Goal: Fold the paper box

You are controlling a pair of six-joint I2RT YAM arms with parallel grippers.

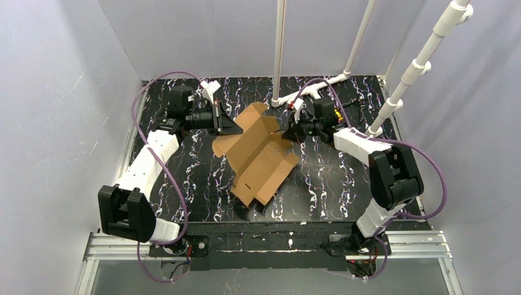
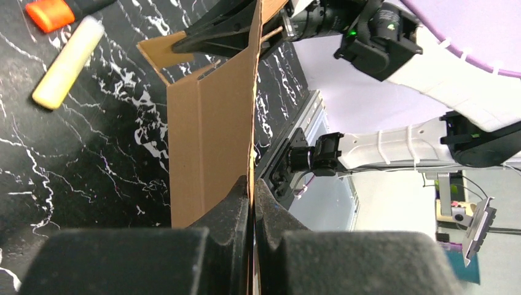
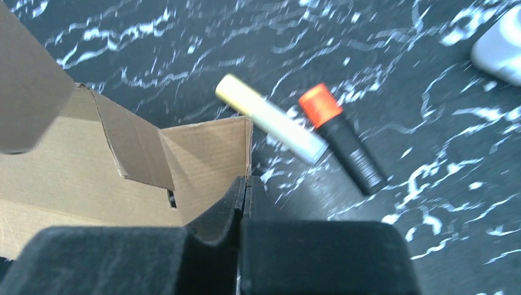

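Presently: black table (image 1: 203,184); paper box (image 1: 261,157) at centre, half-open. Left gripper (image 2: 252,192), jaws pinching its far-left panel; right gripper (image 3: 244,187), jaws pinching its far-right flap. Step: raising walls. Next, probably: folding both held parts inward.

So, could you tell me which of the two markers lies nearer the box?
The pale yellow marker; the black one with the orange cap lies beyond it.

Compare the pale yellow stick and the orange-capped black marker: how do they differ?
The pale yellow stick is one colour throughout; the orange-capped black marker has two. The stick lies nearer the brown cardboard box than the marker. Both lie flat on the black marbled table.
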